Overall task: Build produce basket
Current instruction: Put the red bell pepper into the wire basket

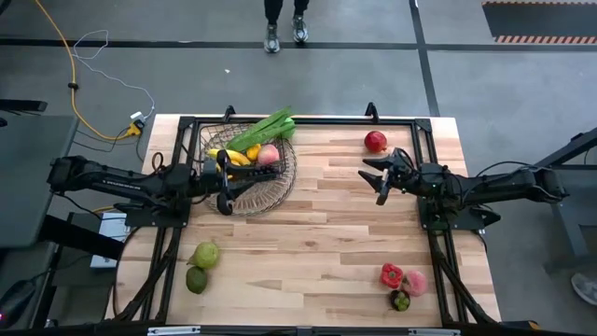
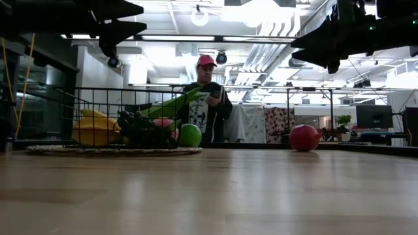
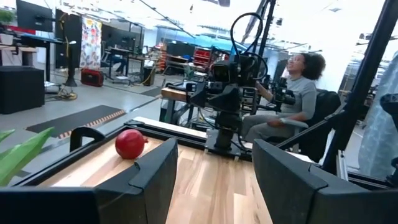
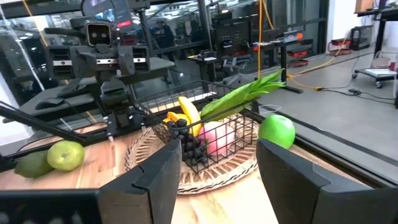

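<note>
At the near left corner of the table (image 1: 345, 233): two matte green fruits (image 1: 201, 266), one pale and round, one darker and egg-shaped, touching. At the near right corner: three small pieces in a tight cluster, namely a glossy lobed red pepper (image 1: 391, 274), a soft pink peach (image 1: 416, 282) and a dark purple piece (image 1: 400, 301) with a green top.

Farther in, on the left: left gripper (image 1: 229, 183) over the near side of the basket (image 1: 280, 182), blocky dark fingers spread apart, grasping nothing. On the right, well apart from any fruit: right gripper (image 1: 376, 179), likewise released and empty, pointing toward the basket.

Far left: basket of dark wire grid with squarish upright walls on a round, flared, woven-looking rim. Inside, heaped: curved yellow bananas (image 1: 233, 157), a small orange piece (image 1: 253, 152), one pink peach-like fruit (image 1: 269, 155), a knobbly dark grape bunch (image 4: 189, 146), and long flat green leafy stalks (image 1: 266, 129) slanting out over the far rim. Just beside the basket: one shiny green apple (image 4: 277, 130). Far right, alone: one smooth red round fruit (image 1: 375, 141).

Underneath: pale wood planks with visible grain, framed by black rails. Beyond: grey floor with a yellow cable (image 1: 65, 65), bright open workshop, white ceiling with pipes. One person (image 2: 206, 104) standing past the far edge; another person (image 3: 292, 99) seated beyond the right side.
</note>
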Controlling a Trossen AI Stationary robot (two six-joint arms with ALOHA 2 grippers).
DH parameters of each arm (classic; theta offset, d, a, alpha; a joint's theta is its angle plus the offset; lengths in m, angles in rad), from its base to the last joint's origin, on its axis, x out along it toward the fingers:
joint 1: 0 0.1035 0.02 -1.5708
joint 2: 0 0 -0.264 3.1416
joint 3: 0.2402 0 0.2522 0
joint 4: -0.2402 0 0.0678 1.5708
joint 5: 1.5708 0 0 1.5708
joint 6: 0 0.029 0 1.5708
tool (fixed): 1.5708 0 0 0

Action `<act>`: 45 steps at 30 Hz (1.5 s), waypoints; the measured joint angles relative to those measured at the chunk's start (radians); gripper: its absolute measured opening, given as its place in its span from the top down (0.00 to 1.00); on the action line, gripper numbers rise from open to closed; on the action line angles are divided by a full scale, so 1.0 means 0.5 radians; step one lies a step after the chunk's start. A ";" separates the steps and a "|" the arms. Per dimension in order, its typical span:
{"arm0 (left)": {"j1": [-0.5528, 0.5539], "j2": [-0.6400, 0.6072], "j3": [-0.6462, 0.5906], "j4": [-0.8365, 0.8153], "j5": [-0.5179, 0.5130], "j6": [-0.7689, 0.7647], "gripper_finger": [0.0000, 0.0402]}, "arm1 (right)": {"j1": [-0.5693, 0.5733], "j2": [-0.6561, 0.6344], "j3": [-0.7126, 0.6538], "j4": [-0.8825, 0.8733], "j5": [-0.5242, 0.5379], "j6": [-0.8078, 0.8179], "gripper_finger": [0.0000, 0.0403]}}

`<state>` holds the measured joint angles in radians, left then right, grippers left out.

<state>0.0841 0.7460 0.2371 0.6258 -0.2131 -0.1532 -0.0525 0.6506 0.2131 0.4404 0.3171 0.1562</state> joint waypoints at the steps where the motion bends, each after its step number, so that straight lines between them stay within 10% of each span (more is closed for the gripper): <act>1: 0.000 0.000 0.000 -0.001 0.000 0.000 0.51 | 0.000 0.000 0.000 0.000 -0.004 0.000 0.50; 11: 0.000 0.000 0.000 -0.002 -0.008 0.000 0.51 | 0.094 0.017 0.182 -0.191 -0.490 0.240 0.50; 21: 0.000 0.000 0.000 -0.010 -0.014 -0.001 0.51 | 0.867 0.305 0.965 -2.036 -0.316 1.092 0.50; 30: 0.000 0.000 0.000 -0.017 -0.014 -0.006 0.51 | 1.616 0.988 1.658 -3.009 -0.301 2.365 0.50; 45: 0.000 0.000 0.000 -0.005 -0.019 -0.001 0.51 | 1.794 1.771 1.998 -3.129 -0.764 2.833 0.50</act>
<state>0.0841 0.7460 0.2371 0.6233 -0.2224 -0.1536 0.8444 1.5359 1.2121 -1.1240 -0.0647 1.5726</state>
